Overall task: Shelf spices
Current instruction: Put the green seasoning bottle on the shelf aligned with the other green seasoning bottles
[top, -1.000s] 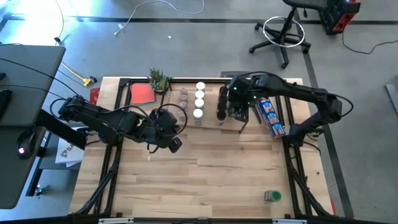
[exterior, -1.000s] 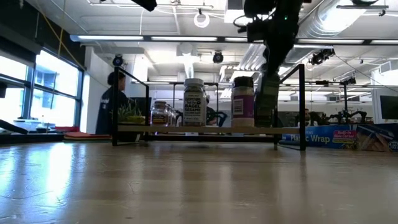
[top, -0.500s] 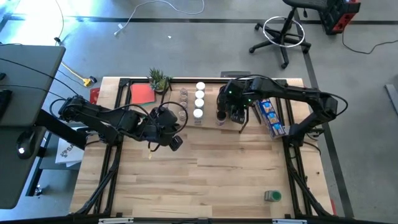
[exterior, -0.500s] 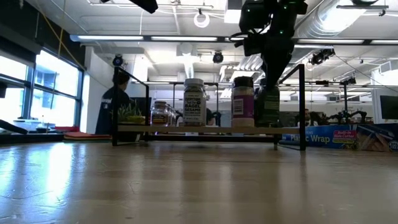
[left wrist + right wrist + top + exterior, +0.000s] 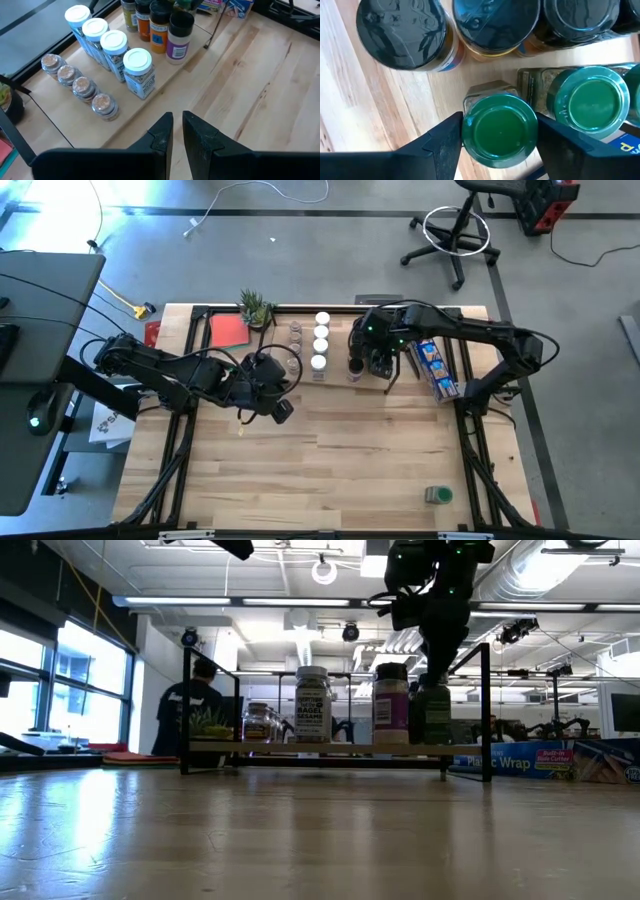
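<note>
The shelf (image 5: 167, 82), a light-wood rack in a black wire frame (image 5: 487, 710), stands at the table's far middle. On it are spices with white lids (image 5: 107, 42), brownish lids (image 5: 80, 87) and black lids (image 5: 400, 32). My right gripper (image 5: 500, 125) points down over the shelf's right end. Its fingers flank a green-lidded jar (image 5: 500, 130) that stands upright on the shelf board (image 5: 432, 712), beside another green-lidded jar (image 5: 592, 102). My left gripper (image 5: 177, 125) (image 5: 280, 408) hangs shut and empty above the table, near and left of the shelf. My right gripper comes from above, with one finger (image 5: 445, 140) on each side of the green lid's rim (image 5: 470, 125). I cannot tell whether the fingers touch the lid. The jar stands on its base on the shelf.
A long blue printed box (image 5: 435, 368) lies just right of the shelf. One green-lidded jar (image 5: 438, 495) lies on the table's near right corner. A potted plant (image 5: 256, 307) and a red sheet (image 5: 228, 330) are at the far left. A person (image 5: 195, 705) stands beyond the table.
My right gripper has come down over the shelf's right end with the green-lidded jar. The jar was above the board and tilted; now it stands upright on the board beside the black-lidded jar. The person behind the table has shifted a little.
</note>
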